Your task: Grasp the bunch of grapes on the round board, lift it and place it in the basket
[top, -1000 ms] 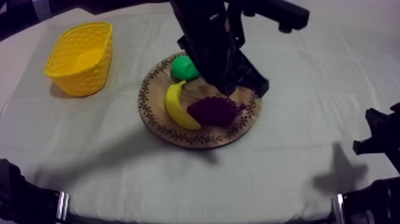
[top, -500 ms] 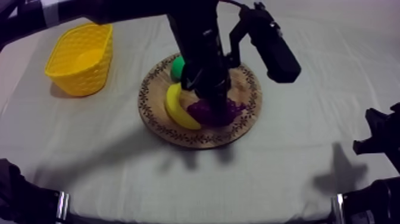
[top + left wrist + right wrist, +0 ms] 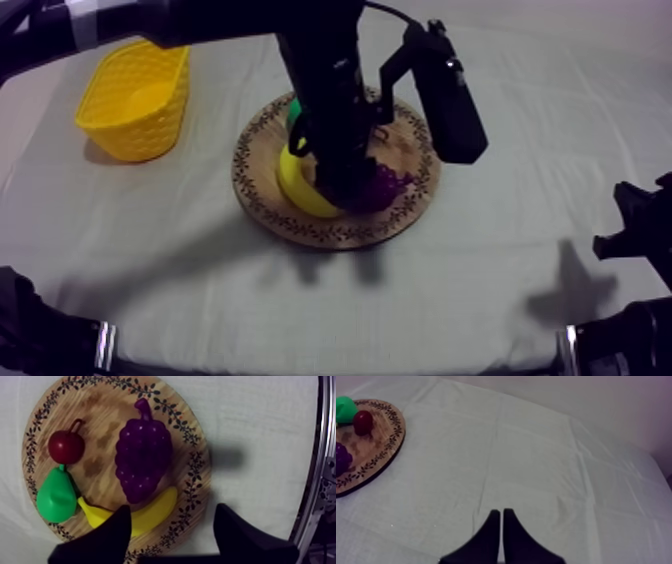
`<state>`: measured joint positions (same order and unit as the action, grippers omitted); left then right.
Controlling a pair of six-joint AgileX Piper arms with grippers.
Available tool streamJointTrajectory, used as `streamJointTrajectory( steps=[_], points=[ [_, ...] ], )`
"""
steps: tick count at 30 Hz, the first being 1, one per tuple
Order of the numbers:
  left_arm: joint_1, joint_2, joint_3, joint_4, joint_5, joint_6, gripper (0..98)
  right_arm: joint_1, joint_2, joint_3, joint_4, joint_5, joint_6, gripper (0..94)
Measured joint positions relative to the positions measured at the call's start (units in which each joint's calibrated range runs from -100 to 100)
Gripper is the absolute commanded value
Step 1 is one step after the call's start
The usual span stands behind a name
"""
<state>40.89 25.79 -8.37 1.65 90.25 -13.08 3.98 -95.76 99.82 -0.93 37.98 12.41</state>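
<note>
The yellow basket [image 3: 135,95] stands at the desk's [image 3: 150,260] ten o'clock. Mid-desk lies the wooden board [image 3: 262,195] with four toys on it. The banana [image 3: 298,188] is at its eight o'clock, and the pear [image 3: 56,496] is just beside the small red fruit [image 3: 66,447]. The bunch of grapes [image 3: 142,456] lies across the middle, narrow end against the banana. The left gripper [image 3: 172,510] hangs over the board, jaws apart above the banana's end. At four o'clock the right gripper [image 3: 502,513] sits over the cloth, jaws together.
</note>
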Motion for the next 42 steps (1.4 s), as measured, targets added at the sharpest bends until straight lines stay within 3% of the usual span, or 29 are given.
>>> streamJointTrajectory(
  steps=[15, 29, 42],
  points=[
    [1.14, 7.40, -2.23, -1.07, -2.43, -2.95, 72.5, 0.00, 0.00, 0.00, 0.00, 0.00, 0.00, 0.3],
    [-0.70, 13.69, -5.24, -0.93, -5.75, -5.65, 74.0, 0.00, 0.00, 0.00, 0.00, 0.00, 0.00, 0.3],
    [-1.60, 18.32, -9.35, -0.71, -5.92, -6.27, 79.1, 0.00, 0.00, 0.00, 0.00, 0.00, 0.00, 0.3]
  ],
)
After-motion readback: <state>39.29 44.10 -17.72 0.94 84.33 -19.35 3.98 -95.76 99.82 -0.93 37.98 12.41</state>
